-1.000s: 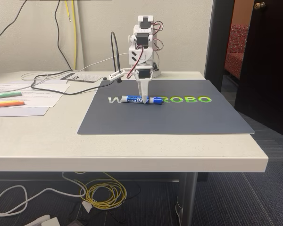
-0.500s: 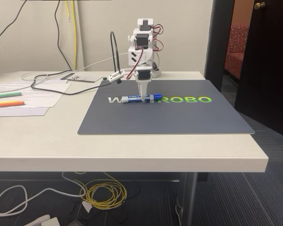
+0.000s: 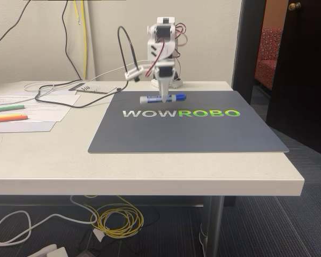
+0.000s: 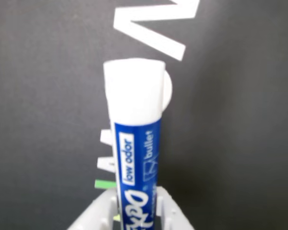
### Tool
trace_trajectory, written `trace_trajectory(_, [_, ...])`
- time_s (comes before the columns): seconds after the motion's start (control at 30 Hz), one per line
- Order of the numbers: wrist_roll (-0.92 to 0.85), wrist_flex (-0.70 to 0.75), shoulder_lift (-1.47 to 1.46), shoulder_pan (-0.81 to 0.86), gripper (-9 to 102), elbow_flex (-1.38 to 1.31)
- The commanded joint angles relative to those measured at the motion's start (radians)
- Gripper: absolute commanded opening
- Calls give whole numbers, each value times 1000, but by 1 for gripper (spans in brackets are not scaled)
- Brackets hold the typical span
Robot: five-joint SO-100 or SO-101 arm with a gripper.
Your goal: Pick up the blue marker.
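My fingers [image 3: 164,97] clamp the blue marker [image 3: 163,98] mid-barrel, level, clear above the mat [image 3: 187,131]; hold firm, rise straight, avoid tilting it loose

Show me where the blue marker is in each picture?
Fixed view: the blue marker hangs level in the end effector, above the far edge of the dark mat, just behind the lettering.
Wrist view: the blue marker runs up the middle of the picture from the end effector at the bottom edge.
Shared landmark: the white W of the mat's lettering.
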Motion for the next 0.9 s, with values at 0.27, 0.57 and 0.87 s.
trace_trajectory(0.27, [6,232,348,-41,0,-35])
trace_trajectory(0.57, [51,252,634,-92,0,147])
trace_trajectory(0.87, [71,-92,1077,-101,0,810])
